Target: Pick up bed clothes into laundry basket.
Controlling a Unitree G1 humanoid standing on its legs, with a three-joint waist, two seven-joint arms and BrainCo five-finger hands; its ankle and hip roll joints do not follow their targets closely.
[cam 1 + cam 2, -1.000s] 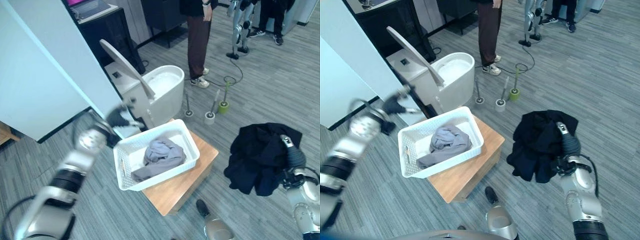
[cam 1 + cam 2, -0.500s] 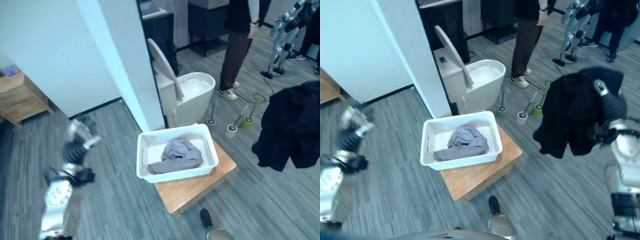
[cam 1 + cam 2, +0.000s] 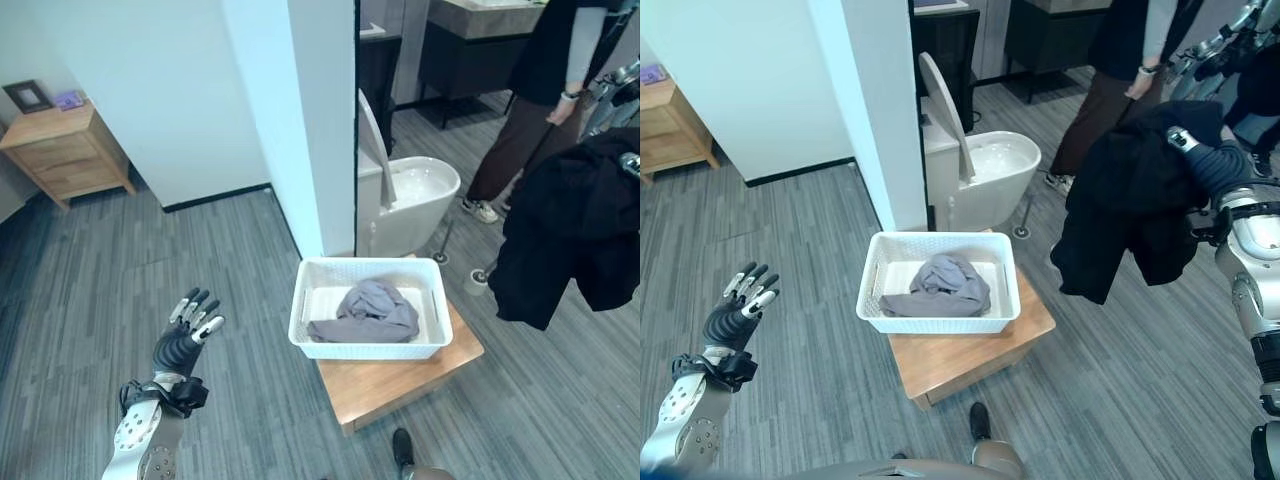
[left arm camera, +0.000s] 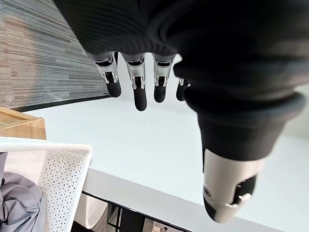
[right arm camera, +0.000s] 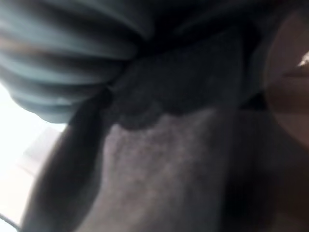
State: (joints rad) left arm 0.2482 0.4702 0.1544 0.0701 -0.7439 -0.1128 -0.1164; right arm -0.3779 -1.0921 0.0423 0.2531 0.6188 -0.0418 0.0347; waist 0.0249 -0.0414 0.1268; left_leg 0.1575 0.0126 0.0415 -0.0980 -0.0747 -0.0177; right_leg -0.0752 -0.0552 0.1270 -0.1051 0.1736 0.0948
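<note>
A white laundry basket point(image 3: 365, 263) stands on a low wooden table point(image 3: 400, 378), with a grey garment point(image 3: 370, 306) bunched inside it. To the right of the basket, a black garment point(image 3: 1120, 210) hangs in the air from my right hand point(image 3: 1212, 160), well clear of the floor; the right wrist view has dark cloth pressed close. My left hand point(image 3: 185, 340) is open low on the left over the floor, fingers straight and spread, holding nothing. The left wrist view looks past its fingers point(image 4: 140, 92) to a corner of the basket point(image 4: 63, 174).
A white toilet point(image 3: 415, 195) with its lid up stands behind the basket, beside a white partition wall point(image 3: 290, 110). A person point(image 3: 540, 100) stands at the back right. A wooden bedside cabinet point(image 3: 65, 150) is at the far left. Brushes stand on the floor near the toilet.
The camera has swung, shifting the whole scene. The black garment rose higher and still hangs from my right hand. My left arm moved from beside the basket to low left.
</note>
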